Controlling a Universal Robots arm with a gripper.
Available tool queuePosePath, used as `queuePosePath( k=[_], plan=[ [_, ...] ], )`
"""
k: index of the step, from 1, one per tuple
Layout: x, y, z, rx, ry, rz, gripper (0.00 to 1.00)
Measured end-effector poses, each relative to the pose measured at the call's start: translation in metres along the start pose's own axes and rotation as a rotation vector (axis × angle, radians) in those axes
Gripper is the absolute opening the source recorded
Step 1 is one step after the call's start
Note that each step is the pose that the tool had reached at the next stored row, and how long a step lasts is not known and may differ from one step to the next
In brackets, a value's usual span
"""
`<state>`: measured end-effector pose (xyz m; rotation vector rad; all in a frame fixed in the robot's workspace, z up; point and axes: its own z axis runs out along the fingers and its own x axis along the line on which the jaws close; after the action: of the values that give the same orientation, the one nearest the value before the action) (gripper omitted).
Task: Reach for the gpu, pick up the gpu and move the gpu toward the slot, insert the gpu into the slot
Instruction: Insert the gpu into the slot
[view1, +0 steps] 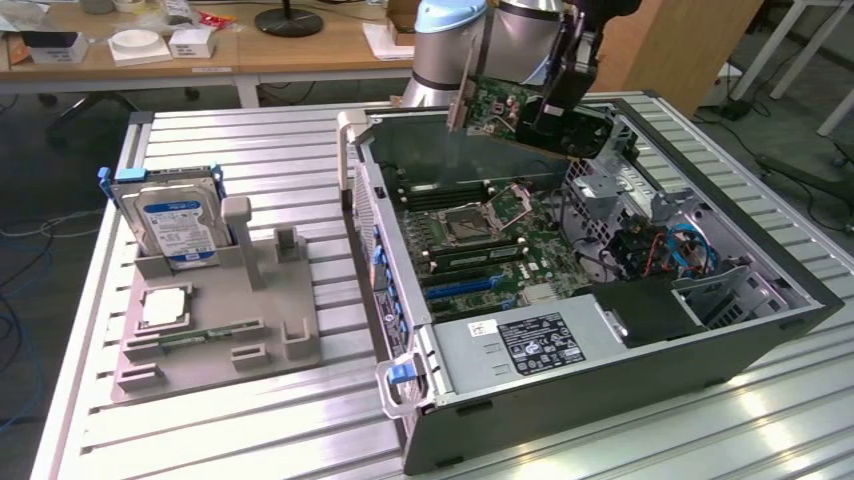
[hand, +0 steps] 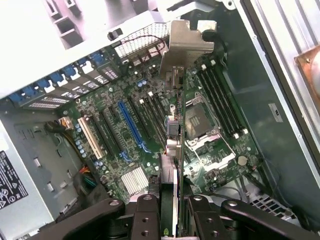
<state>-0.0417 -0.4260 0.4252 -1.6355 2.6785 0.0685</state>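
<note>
My gripper (view1: 553, 100) hangs over the far end of the open computer case (view1: 747, 330), shut on the gpu (view1: 511, 112). The gpu is a dark green card, tilted, well above the green motherboard (view1: 501, 255). In the wrist view the gpu (hand: 172, 125) shows edge-on, running from between the black fingers (hand: 147, 207) to its silver bracket (hand: 184, 42). Below and beside it lie the long black card slots (hand: 146, 117) next to a blue one (hand: 131, 127). The card is apart from the board and from every slot.
The processor socket (hand: 202, 117) and memory slots (hand: 220, 97) lie beside the card's line. A power supply (view1: 527, 345) and drive cage with cables (view1: 667, 250) sit inside the case. A grey fixture (view1: 214, 320) holding a hard drive (view1: 174, 225) stands at the exterior view's left.
</note>
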Motion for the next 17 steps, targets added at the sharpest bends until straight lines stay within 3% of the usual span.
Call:
queuePosePath(
  k=[14,17],
  plan=[
    [0.0000,0.0000,0.0004,-0.0050,0.0074,-0.202,0.27],
    [0.0000,0.0000,0.0004,-0.0052,0.0077,-0.209,0.27]
  ],
)
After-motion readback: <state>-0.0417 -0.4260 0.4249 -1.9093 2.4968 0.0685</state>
